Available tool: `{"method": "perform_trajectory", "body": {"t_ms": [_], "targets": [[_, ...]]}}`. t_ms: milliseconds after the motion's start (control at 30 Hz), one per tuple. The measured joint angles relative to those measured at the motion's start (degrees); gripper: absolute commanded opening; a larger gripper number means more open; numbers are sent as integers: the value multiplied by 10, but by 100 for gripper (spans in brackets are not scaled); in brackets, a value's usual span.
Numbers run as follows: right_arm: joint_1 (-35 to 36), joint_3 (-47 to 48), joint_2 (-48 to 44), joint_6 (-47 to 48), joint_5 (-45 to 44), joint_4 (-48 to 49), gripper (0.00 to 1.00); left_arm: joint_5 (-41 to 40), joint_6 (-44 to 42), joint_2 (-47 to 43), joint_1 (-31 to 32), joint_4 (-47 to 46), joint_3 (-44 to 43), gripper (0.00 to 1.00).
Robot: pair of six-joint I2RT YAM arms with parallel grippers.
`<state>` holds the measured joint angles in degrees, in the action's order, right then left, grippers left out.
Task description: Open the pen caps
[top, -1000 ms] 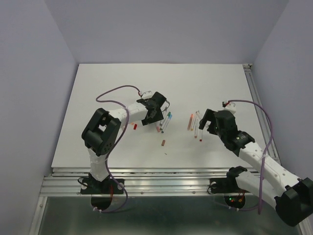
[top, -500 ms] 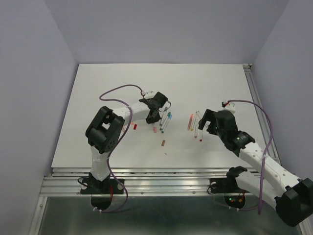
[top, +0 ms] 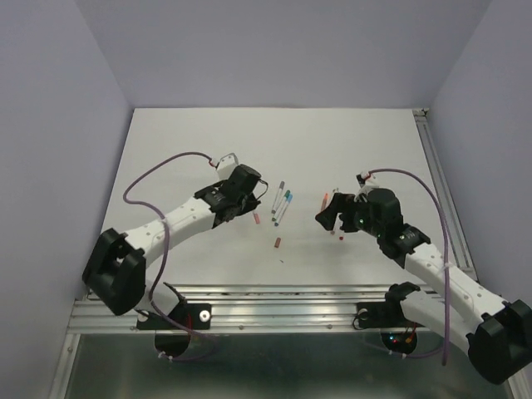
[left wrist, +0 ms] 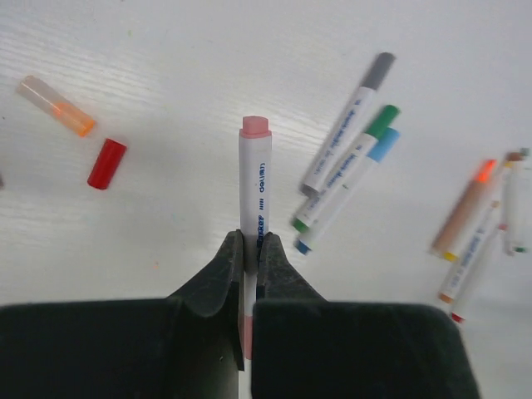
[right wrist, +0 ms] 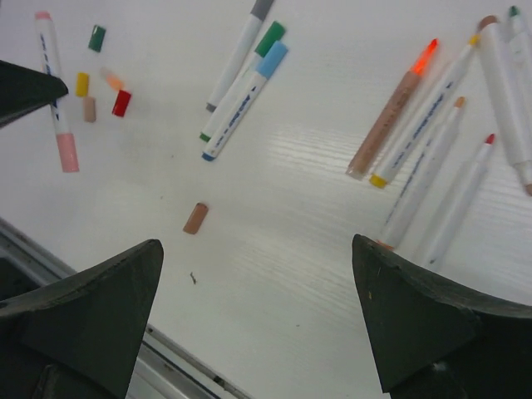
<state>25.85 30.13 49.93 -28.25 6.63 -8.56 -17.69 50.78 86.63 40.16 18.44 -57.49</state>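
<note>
My left gripper is shut on a white pen whose pink cap points away from the fingers. From above, this gripper sits left of three pens with grey, green and blue caps. In the right wrist view the held pen hangs at the far left with a pink end below. My right gripper stands open and empty over bare table, with several uncapped pens lying just beyond its right finger. Overhead, the right gripper partly hides that group.
Loose caps lie on the white table: red and orange to the left of the held pen, brown toward the near edge, plus green and yellow. A metal rail borders the near edge.
The left gripper shut on the pink-capped pen and lifted it as its arm swung out. The right gripper shifted slightly left and stayed open.
</note>
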Motion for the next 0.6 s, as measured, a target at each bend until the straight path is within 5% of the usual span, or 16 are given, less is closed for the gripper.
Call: {"method": "perform_trajectory", "body": {"t_ms": [233,600], "targets": [[24,-26,28,-55,147,93,100,-21,85,-188,57,-49,64,0],[200,-9,69,-128,140,180,99,-25,152,-209,106,-55,97,0]]}}
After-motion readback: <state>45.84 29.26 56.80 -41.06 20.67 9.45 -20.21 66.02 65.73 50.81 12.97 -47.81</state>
